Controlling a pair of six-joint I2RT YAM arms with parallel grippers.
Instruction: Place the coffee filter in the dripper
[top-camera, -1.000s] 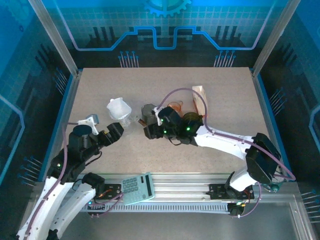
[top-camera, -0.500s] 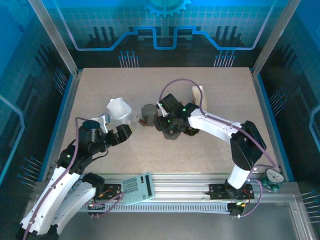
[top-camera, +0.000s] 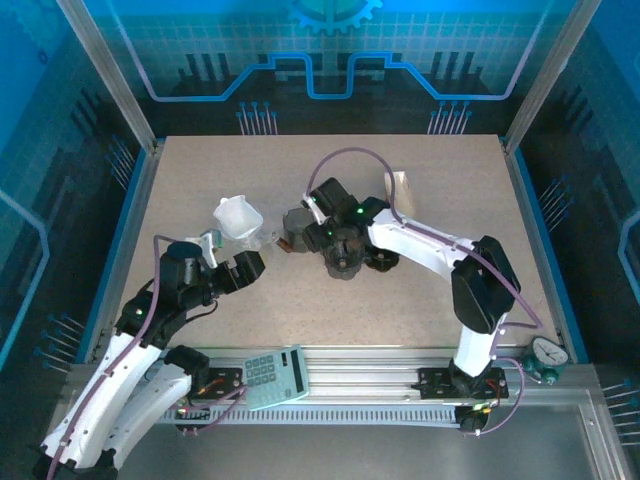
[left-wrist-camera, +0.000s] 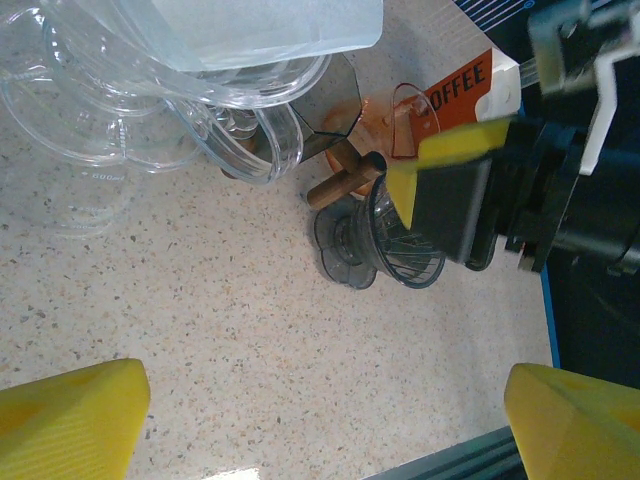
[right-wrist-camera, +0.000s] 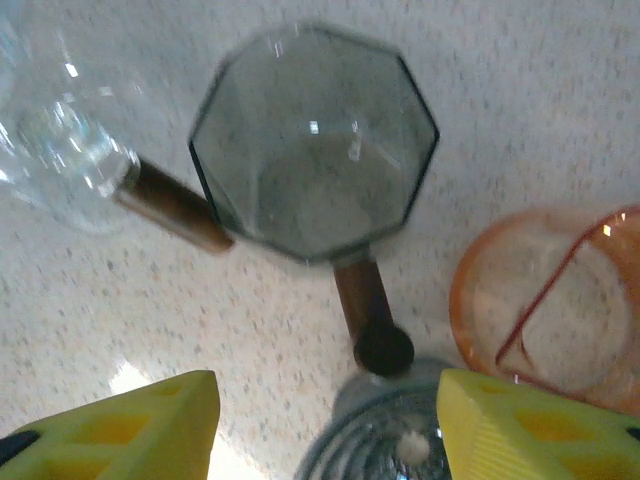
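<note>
From above, the white coffee filter (top-camera: 238, 215) sits on the left half of the table (top-camera: 200, 170), resting in the mouth of a clear dripper (top-camera: 260, 240). The left end effector (top-camera: 250, 267) hangs just near of it, its fingers spread and holding nothing. The right end effector (top-camera: 303, 228) is over a grey dripper (top-camera: 291, 222) at the middle of the table. A dark ribbed dripper (top-camera: 345, 263) stands just near of that arm, and a coffee box (top-camera: 400, 188) lies further right. A calculator (top-camera: 275, 377) rests on the rail at the near edge

On the left wrist camera, the yellow fingers (left-wrist-camera: 70, 415) sit wide apart with bare table between them. The coffee filter (left-wrist-camera: 260, 30) is nested in the clear dripper (left-wrist-camera: 250, 140). To the right of that stand the dark ribbed dripper (left-wrist-camera: 390, 245), an orange dripper (left-wrist-camera: 405, 110) and the coffee box (left-wrist-camera: 475, 85)

On the right wrist camera, the fingers (right-wrist-camera: 130, 420) stand apart, clamped on nothing. The octagonal grey dripper (right-wrist-camera: 315, 150) lies below them with two brown handles beside it, and the orange dripper (right-wrist-camera: 545, 310) is just right of it
</note>
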